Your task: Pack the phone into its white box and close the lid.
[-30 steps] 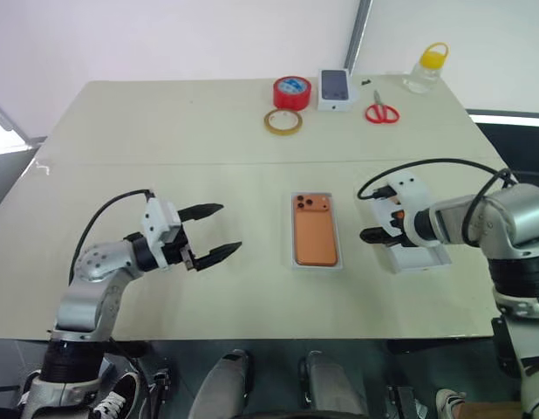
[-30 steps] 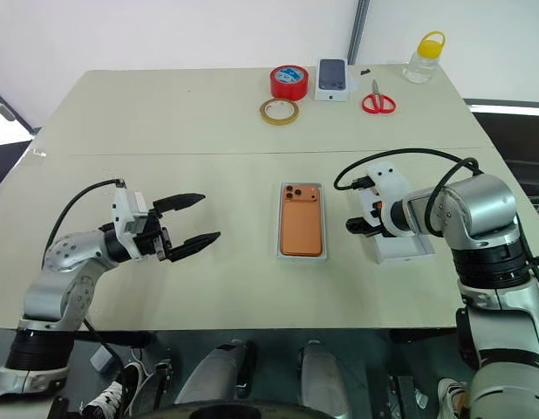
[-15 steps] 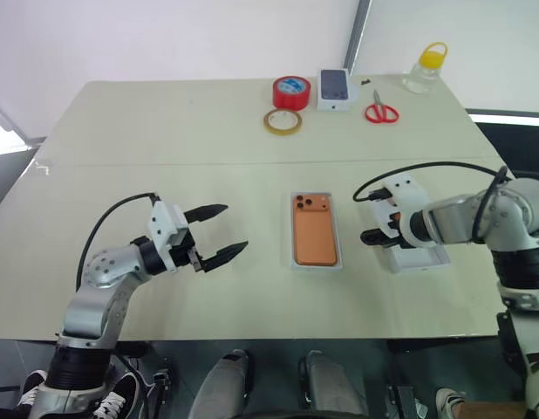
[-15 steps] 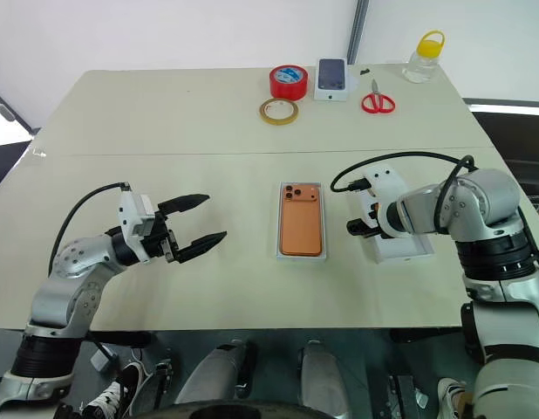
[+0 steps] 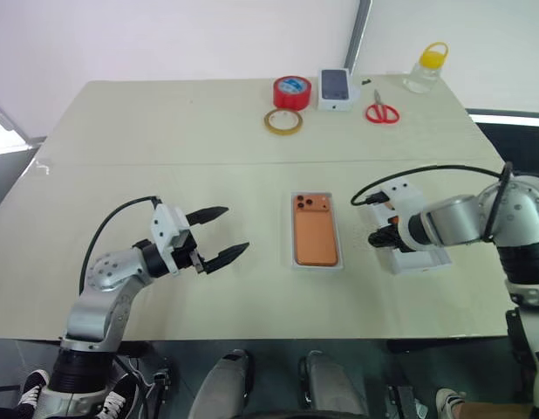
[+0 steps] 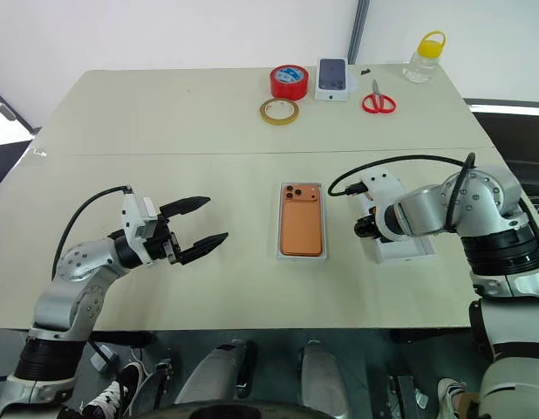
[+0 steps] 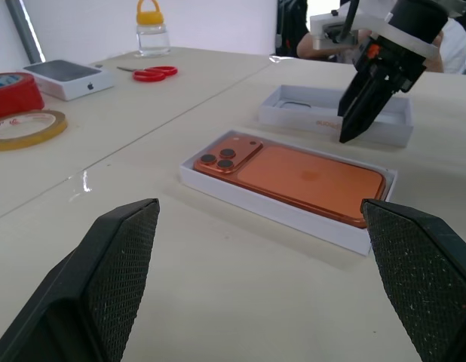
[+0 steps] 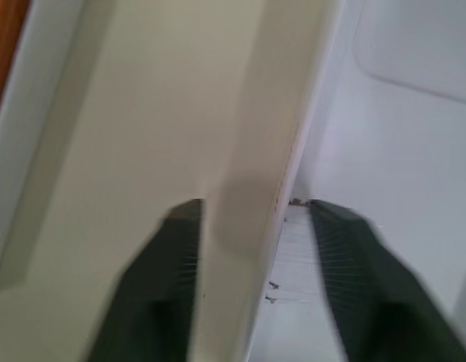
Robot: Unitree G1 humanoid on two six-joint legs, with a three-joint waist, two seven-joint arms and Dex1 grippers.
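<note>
Tape rolls [image 5: 287, 103], scissors [image 5: 382, 113], seemingly clear

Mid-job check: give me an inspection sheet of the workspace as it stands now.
Surface: beige table with a seam across the middle.
Job's things: orange phone lies camera side up in the white box; lid lies open side up to its right.
Clutter: red tape, clear tape, small phone box, scissors, bottle along the far edge.
Grippers: left gripper open, empty; right gripper straddles the lid's left wall.
Cables: one black cable loops over each wrist.
Surroundings: people by the table.
</note>
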